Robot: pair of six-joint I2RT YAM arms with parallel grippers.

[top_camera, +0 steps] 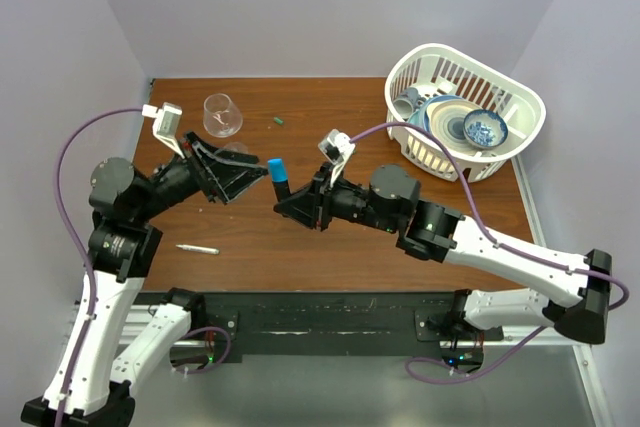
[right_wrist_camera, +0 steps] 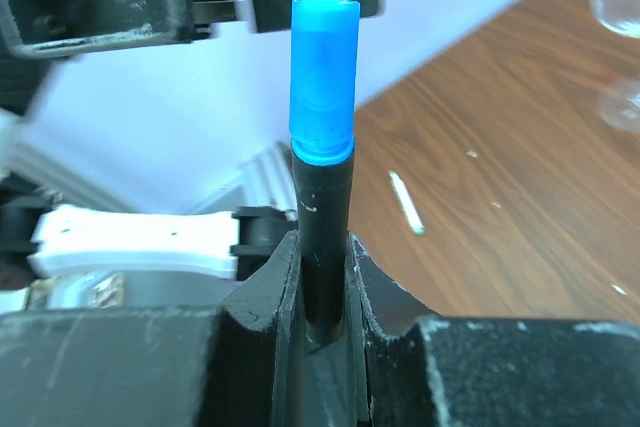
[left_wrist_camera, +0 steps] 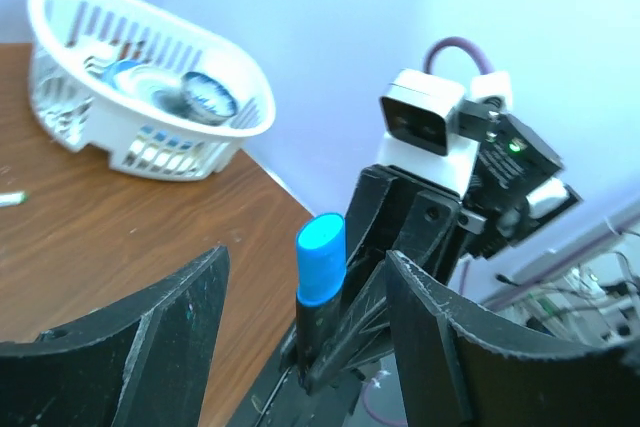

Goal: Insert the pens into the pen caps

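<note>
Tabletop of dark brown wood (top_camera: pixel 330 247), pale lilac walls (top_camera: pixel 300 7) closing it in on three sides, seen from above. White slotted basket (top_camera: pixel 520 97) sits at the far right corner with blue-patterned dishes (top_camera: pixel 485 129) stacked inside. Clear glass (top_camera: pixel 222 114) stands at the far left; a tiny green cap (top_camera: pixel 278 120) lies on bare wood just right of it. One white pen (top_camera: pixel 198 248) lies alone near the front left edge, well apart from everything else. Mid-table and above the wood, the right gripper (top_camera: pixel 285 199) is clamped on the black marker (top_camera: pixel 283 188), which carries the blue cap (top_camera: pixel 277 168) on its upper end. Left gripper (top_camera: pixel 255 175) hangs just beside the cap, jaws spread, nothing in them. From the left wrist: its two dark fingers (left_wrist_camera: pixel 150 347) stand wide to either side, and the blue cap (left_wrist_camera: pixel 320 257) shows in the gap between them, touching neither; behind it the wood (left_wrist_camera: pixel 90 217) runs back to the basket (left_wrist_camera: pixel 150 67) against the lilac wall (left_wrist_camera: pixel 330 17). From the right wrist: fingers (right_wrist_camera: pixel 265 297) pinch the black marker (right_wrist_camera: pixel 322 207) low on its barrel, marker upright in view, blue cap (right_wrist_camera: pixel 324 77) seated over its tip. Scuffed wood (right_wrist_camera: pixel 500 197) on the right, the white pen (right_wrist_camera: pixel 405 202) lying on it, glass (right_wrist_camera: pixel 620 7) blurred at the top corner.
</note>
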